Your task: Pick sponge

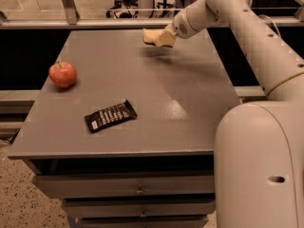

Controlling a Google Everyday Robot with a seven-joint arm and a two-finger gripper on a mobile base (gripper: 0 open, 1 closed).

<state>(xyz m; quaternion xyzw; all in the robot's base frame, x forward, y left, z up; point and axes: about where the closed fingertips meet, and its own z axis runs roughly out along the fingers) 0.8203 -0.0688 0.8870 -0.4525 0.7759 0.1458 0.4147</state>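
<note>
The sponge (149,35) is a small pale yellow block at the far middle of the grey table (190,103). It hangs a little above the tabletop, and its shadow lies on the surface below it. My gripper (161,38) reaches in from the right at the end of the white arm and is shut on the sponge's right end. The pale yellow fingers (167,39) partly cover that end.
A red apple (62,74) sits at the table's left side. A black snack bar wrapper (110,116) lies near the front left. My white arm and body fill the right side. A railing runs behind the table's far edge. Drawers sit below the front edge.
</note>
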